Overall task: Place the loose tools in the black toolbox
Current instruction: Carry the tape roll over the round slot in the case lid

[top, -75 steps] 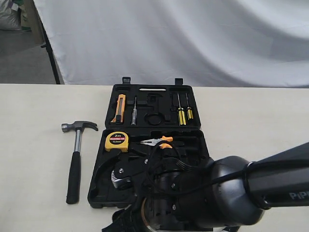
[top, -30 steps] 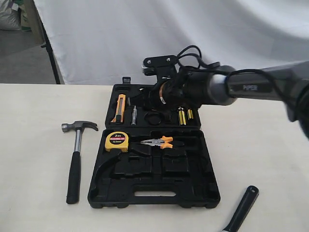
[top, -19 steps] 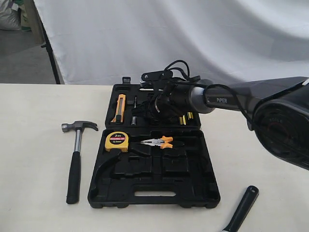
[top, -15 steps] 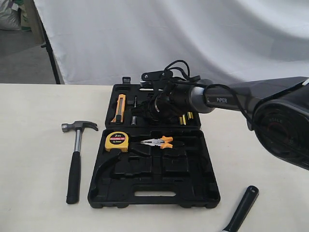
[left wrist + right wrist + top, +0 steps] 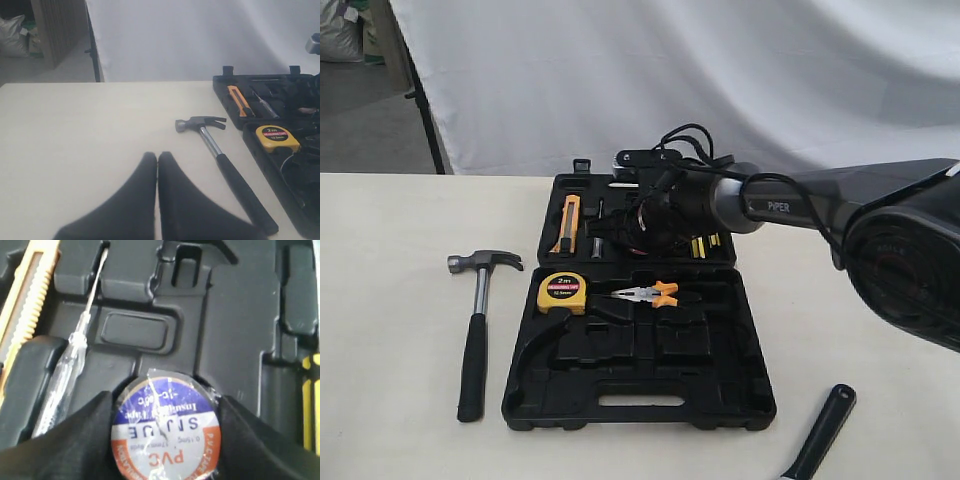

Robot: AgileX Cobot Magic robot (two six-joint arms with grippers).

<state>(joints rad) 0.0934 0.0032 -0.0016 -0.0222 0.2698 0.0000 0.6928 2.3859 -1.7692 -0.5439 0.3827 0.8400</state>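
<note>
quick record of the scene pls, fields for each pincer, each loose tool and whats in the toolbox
right pincer: shut on PVC tape roll, at far half of black toolbox
left pincer: shut, empty, over table
claw hammer: on table, left of toolbox
black-handled tool: on table, near right of toolbox, head out of frame
near half holds: yellow tape measure, orange-handled pliers

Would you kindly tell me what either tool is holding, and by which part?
The right tool grips the PVC tape roll by its outer rim, on opposite sides. The left tool is shut and holds nothing.
</note>
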